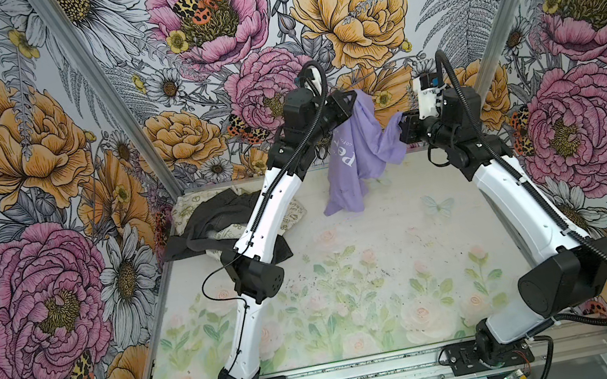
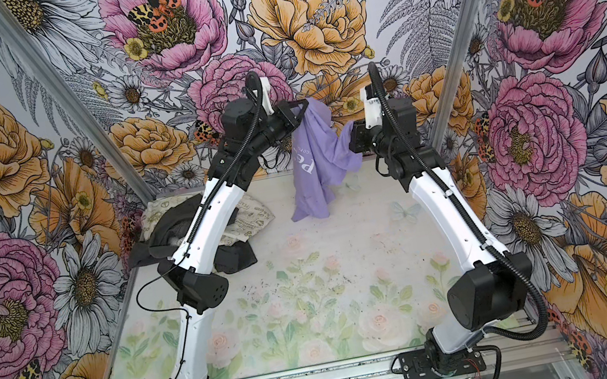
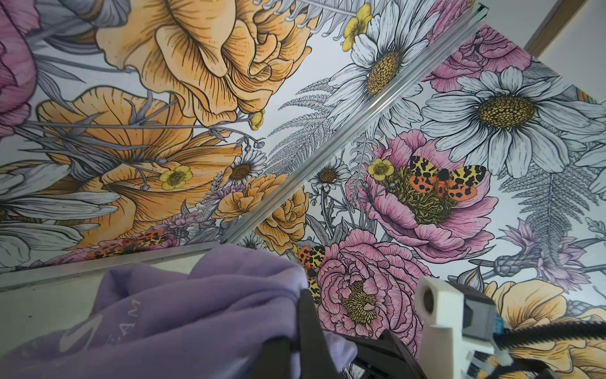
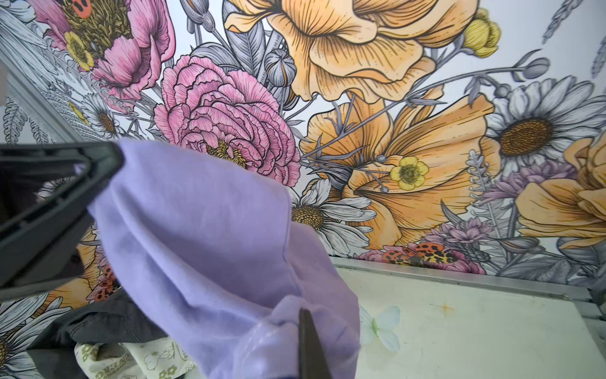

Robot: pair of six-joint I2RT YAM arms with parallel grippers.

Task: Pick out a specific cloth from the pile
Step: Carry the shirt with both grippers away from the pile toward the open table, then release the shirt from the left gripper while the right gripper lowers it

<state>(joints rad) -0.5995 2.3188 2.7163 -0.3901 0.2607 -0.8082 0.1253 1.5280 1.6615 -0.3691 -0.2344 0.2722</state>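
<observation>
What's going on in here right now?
Both arms hold the lavender cloth up at the back of the table, apart from the pile. The left hand is shut on its top and the right hand is shut on a side corner, so it hangs between them. The pile of dark and cream printed garments lies at the back left, under the left arm. Whether the cloth's bottom end touches the table is hard to tell.
</observation>
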